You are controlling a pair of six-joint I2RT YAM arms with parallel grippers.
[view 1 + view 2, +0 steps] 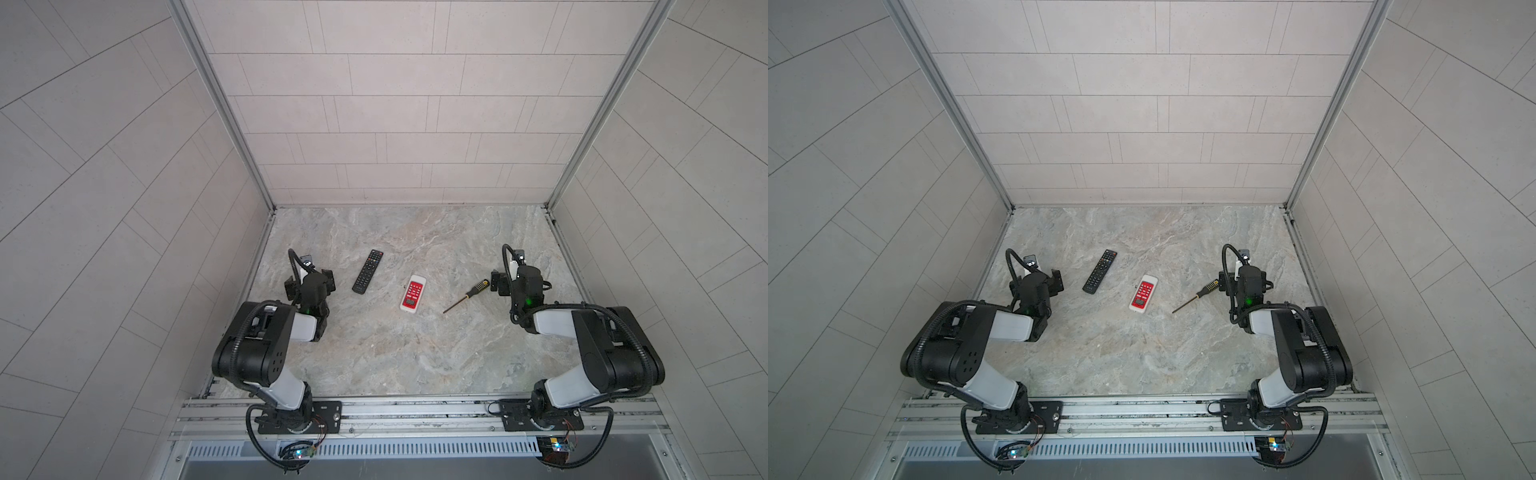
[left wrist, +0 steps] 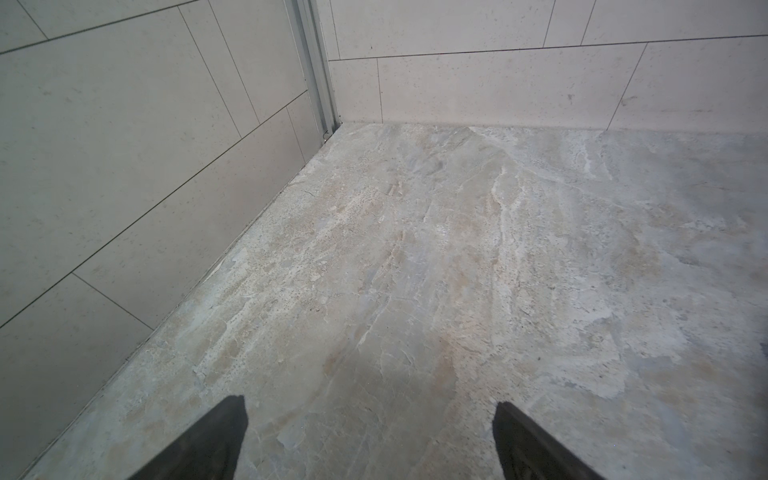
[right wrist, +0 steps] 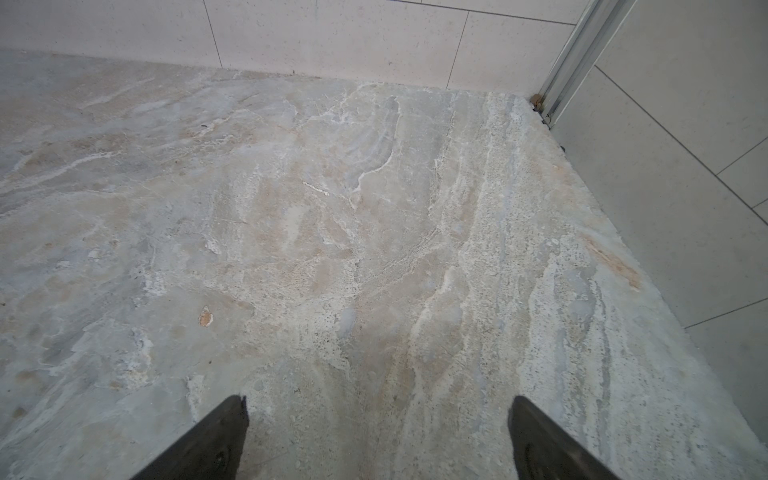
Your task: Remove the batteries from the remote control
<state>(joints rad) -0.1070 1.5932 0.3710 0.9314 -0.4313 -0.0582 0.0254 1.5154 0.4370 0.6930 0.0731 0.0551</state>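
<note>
Left claw (image 2: 370, 417), released and empty like right claw (image 3: 378, 415), stands nearer the black remote (image 1: 368, 271), which lies just rightward, long axis roughly near-to-far.

The near and far parts of the marbled grey stone bench (image 1: 399, 357) lie bare. Across its middle, a long black button remote (image 1: 368, 272), a white red-faced remote (image 1: 413, 293) and a yellow-and-black-handled screwdriver (image 1: 465, 296) lie apart, with passable gaps between them.
</note>
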